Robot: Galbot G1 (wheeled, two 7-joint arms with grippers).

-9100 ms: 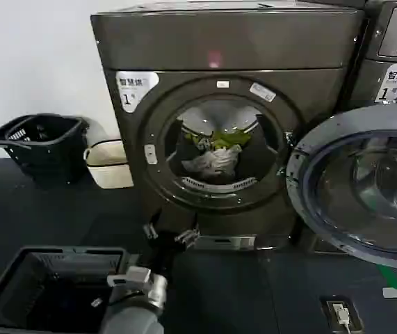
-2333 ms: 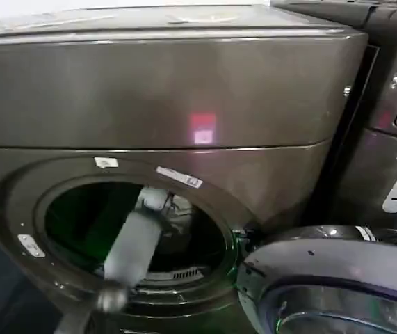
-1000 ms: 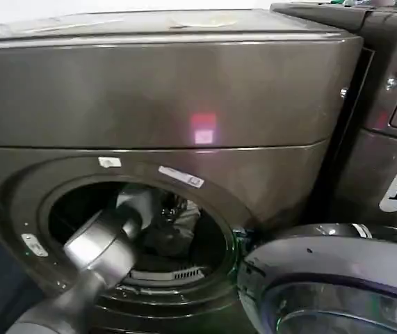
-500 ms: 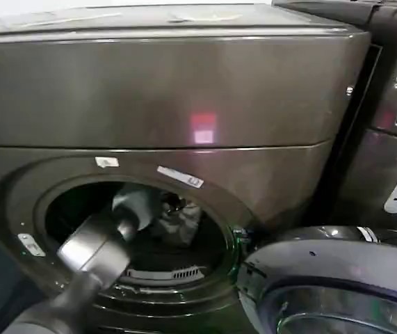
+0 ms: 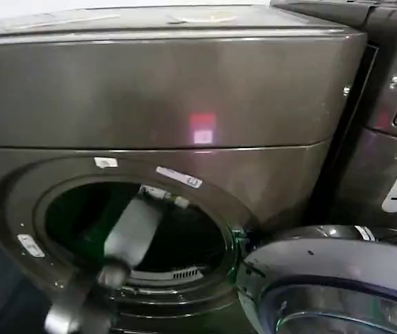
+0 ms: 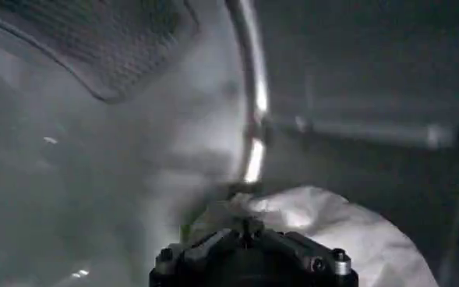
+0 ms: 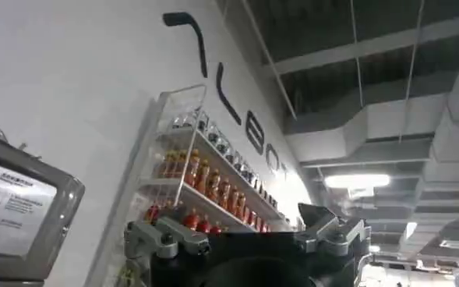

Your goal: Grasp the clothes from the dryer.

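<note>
— Clothes (image 6: 334, 226) sit inside the dryer (image 5: 184, 90), touching the left gripper (image 6: 248, 228).
— Grip?
— Seemingly pinched on white fabric. The arm enters at the porthole's 7 o'clock. Right gripper (image 7: 248, 238), parked, points ceilingward; can't tell.

The dark grey-bronze dryer (image 5: 184, 90) stands with its round porthole open and a small red light on its front panel, while the clothes (image 6: 330, 226), pale white fabric, lie inside its drum.
</note>
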